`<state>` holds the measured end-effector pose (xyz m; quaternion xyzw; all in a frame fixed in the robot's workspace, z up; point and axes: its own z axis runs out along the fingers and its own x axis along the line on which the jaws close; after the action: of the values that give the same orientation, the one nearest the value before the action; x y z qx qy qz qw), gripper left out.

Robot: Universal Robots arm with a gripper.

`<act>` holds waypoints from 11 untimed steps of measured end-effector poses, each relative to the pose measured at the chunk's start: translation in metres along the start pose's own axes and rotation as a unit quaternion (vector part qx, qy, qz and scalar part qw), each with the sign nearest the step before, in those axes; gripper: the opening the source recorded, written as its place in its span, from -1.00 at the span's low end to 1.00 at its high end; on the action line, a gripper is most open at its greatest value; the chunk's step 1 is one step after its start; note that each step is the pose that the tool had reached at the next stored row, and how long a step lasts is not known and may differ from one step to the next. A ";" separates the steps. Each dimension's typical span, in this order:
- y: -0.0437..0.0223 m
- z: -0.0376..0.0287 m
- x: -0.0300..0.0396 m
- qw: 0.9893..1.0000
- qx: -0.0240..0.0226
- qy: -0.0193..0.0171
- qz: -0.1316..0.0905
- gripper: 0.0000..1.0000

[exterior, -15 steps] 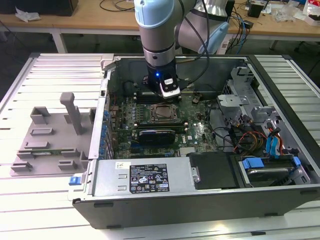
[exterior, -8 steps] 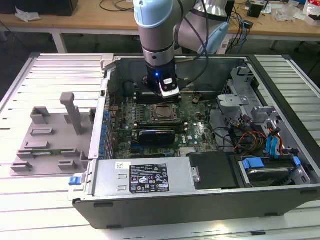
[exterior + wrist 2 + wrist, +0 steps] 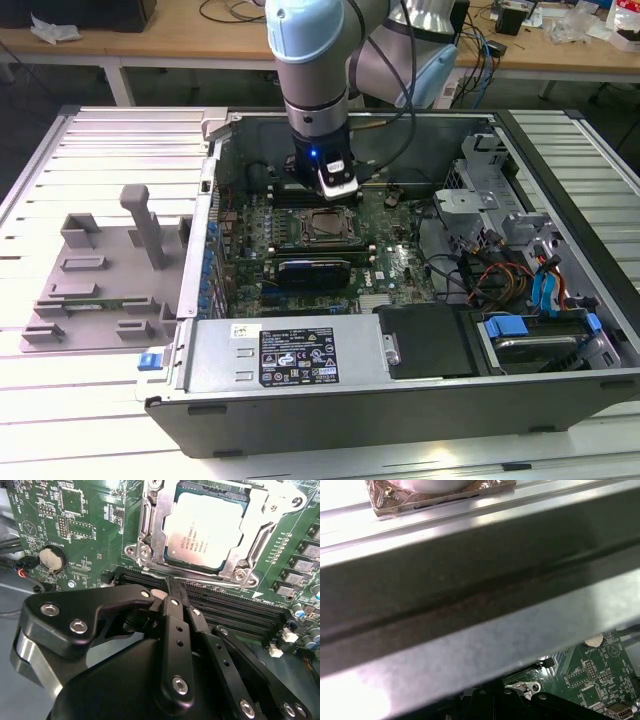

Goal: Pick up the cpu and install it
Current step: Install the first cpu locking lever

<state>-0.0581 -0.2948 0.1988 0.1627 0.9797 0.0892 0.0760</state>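
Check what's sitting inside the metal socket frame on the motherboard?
In the second wrist view the cpu lies flat inside the socket frame, silver top up, with the frame's edges around it. The socket contacts beneath are covered by the chip. The gripper sits beside the socket, apart from it.

A grey sheet-metal wall of a computer case (image 3: 485, 630) runs slantwise across the first wrist view, a dark channel (image 3: 470, 580) along its length between two brighter bands. Beyond its far edge, a brownish, foil-like block (image 3: 440, 495) rests on a pale ribbed surface (image 3: 350, 530). Below the wall, a green circuit board (image 3: 600, 680) appears, carrying a round silver coin cell (image 3: 594, 640) and small connectors. Black parts of the gripper (image 3: 505, 700) show beside the board; they are closed together.
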 end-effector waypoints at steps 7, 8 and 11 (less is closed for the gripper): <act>0.0001 -0.0009 -0.0001 1.000 0.003 -0.001 -0.001 -0.79; 0.0005 -0.0023 -0.0003 1.000 0.003 -0.001 -0.001 -0.79; 0.0015 -0.0074 -0.0009 1.000 0.003 -0.001 -0.001 -0.79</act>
<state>-0.0581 -0.2948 0.2064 0.1625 0.9799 0.0864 0.0767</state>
